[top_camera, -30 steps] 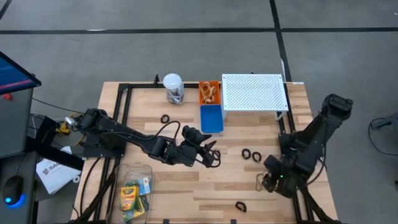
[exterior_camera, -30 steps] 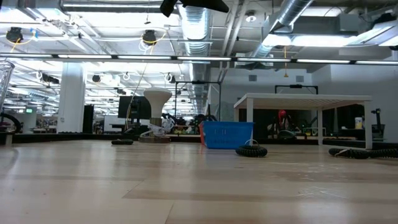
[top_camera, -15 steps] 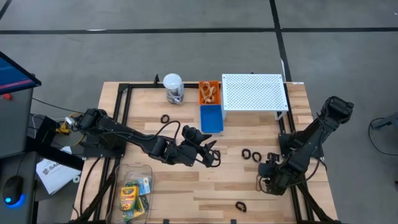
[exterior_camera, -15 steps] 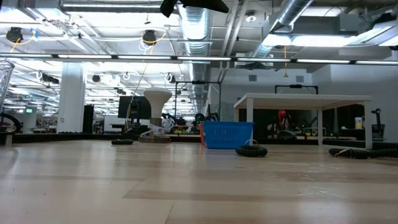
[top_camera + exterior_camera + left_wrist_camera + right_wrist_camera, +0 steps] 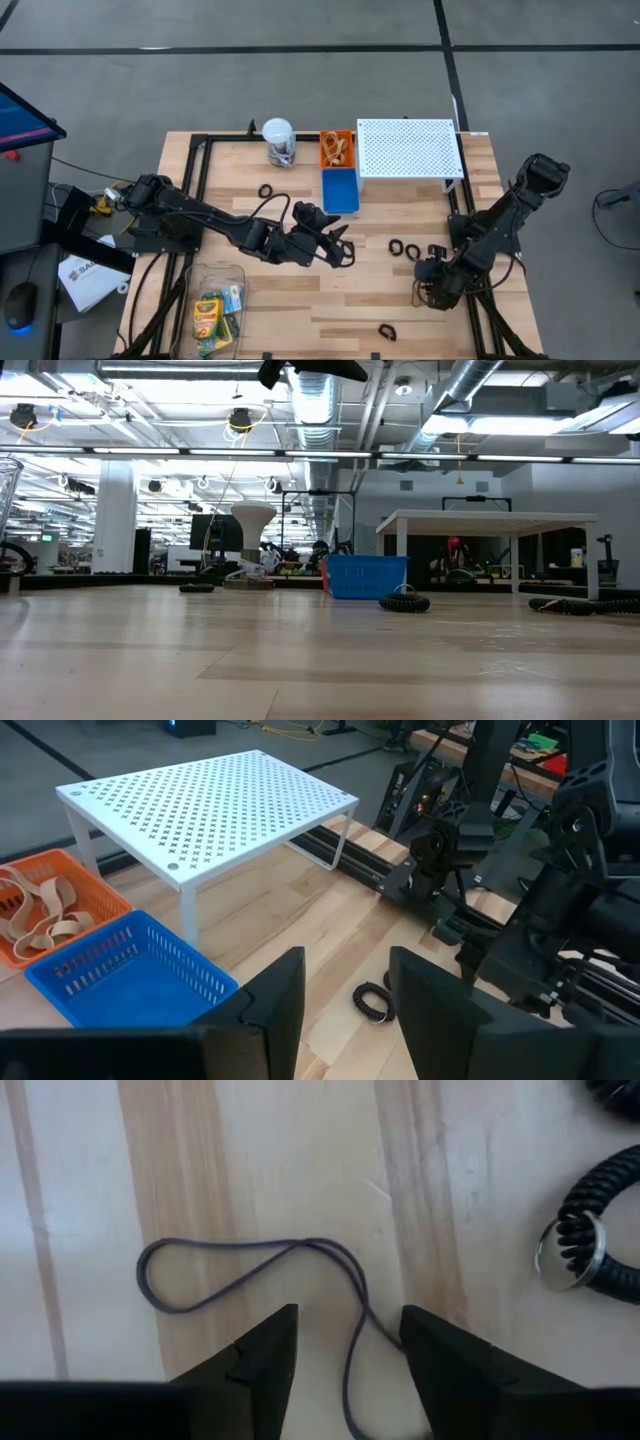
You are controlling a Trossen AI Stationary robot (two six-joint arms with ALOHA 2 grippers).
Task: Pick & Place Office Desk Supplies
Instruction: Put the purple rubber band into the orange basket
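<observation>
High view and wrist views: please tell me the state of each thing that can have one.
Jar: upright, lid on.
Orange bin: holds rubber bands.
Blue bin: empty.
Clear box: open, crayon boxes inside.
Left gripper: open, empty.
Right gripper: open over a thin loop.

Grey floor with dark seam lines, exposed ceiling ducts, strip lights, white column

Open industrial lab: exposed ceiling ducts, strip lights, equipment benches beyond.
</observation>
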